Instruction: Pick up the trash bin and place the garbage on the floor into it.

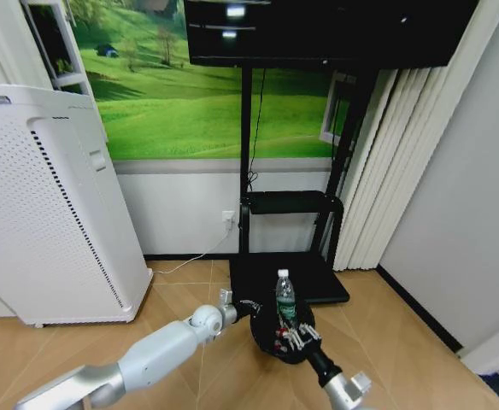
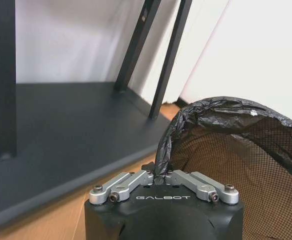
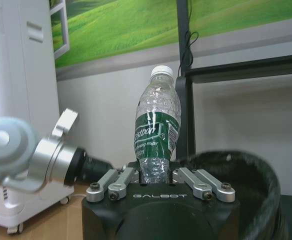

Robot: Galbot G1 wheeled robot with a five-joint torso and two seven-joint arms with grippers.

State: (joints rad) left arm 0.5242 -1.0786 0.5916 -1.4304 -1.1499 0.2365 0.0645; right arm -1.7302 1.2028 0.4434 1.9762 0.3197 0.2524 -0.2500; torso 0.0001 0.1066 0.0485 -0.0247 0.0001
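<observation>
— Right gripper (image 3: 155,176) first: how does it stand?
— Its fingers are closed around the lower end of the clear water bottle (image 3: 157,131), the one with the green label and white cap. The bottle stands upright out of the gripper, cap uppermost.
— And where is that against the trash bin?
— In the head view the right gripper (image 1: 293,334) sits over the open mouth of the trash bin (image 1: 262,335), with the bottle (image 1: 285,295) rising straight above it. From the right wrist, the bin's black rim (image 3: 246,167) curves just beyond and beside the fingers.
— The left gripper?
— Left gripper (image 2: 162,172) is pinched shut on the bin's edge; the glossy black bag (image 2: 206,111) folded over the rim is caught between its fingers, and the bin's dark mesh wall (image 2: 236,165) opens out right behind them. In the head view the left arm reaches in from the lower left and its gripper (image 1: 251,308) meets the bin's far-left rim.
— Anything already inside?
— A bit of red and white (image 1: 278,336) shows in the bin beneath the right gripper; what it is, I cannot tell.
— Surroundings?
— Parquet floor (image 1: 378,342) under both arms, the black base of the screen stand (image 1: 267,278) just beyond the bin, and a white perforated appliance (image 1: 44,222) well off past the left gripper.
</observation>
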